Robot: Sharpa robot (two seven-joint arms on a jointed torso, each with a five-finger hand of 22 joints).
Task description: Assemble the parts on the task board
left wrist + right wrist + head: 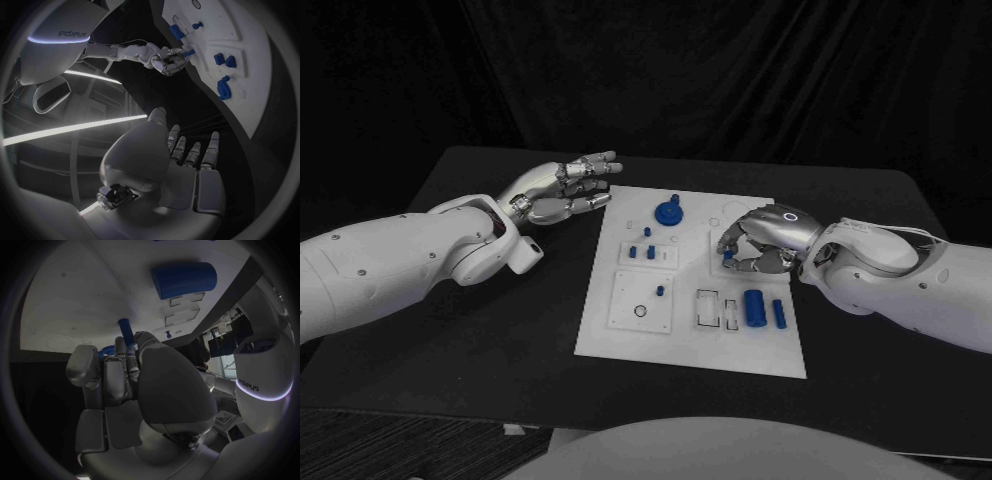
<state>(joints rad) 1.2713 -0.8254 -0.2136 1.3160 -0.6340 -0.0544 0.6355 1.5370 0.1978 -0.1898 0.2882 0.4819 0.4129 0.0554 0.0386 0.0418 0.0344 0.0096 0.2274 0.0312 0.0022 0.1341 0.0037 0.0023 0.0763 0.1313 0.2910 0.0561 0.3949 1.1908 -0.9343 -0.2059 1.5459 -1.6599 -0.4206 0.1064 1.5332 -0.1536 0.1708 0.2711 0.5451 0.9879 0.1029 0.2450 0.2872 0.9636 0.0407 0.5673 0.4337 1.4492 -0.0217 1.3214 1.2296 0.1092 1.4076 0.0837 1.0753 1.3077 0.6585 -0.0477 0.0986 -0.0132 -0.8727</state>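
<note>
Head view: white task board (661, 335) in the middle of the black table (473, 340). Right hand (764, 240) sits over the board's right half, fingers curled down, pinching a small blue peg (730, 257) at the tips. Left hand (567, 190) hovers off the board's far left corner, fingers loosely apart, holding nothing. Blue knob (669, 211) stands near the far edge, small pegs (646, 250) mid-board, two blue cylinders (763, 309) near the right edge.

Left wrist view: left hand (187, 165) with fingers extended side by side, empty. Right hand (164, 59) pinches the blue peg (187, 52) just over the task board (250, 85).

Right wrist view: right hand (140, 385), fingers close together, blue peg (125, 332) sticking out past the fingertips (128, 357). Big blue cylinder (183, 279) beyond.

Risk: the pinch looks shallow and the peg tilted; pushed down off-axis it could jam at the hole rim or slip out and roll.
</note>
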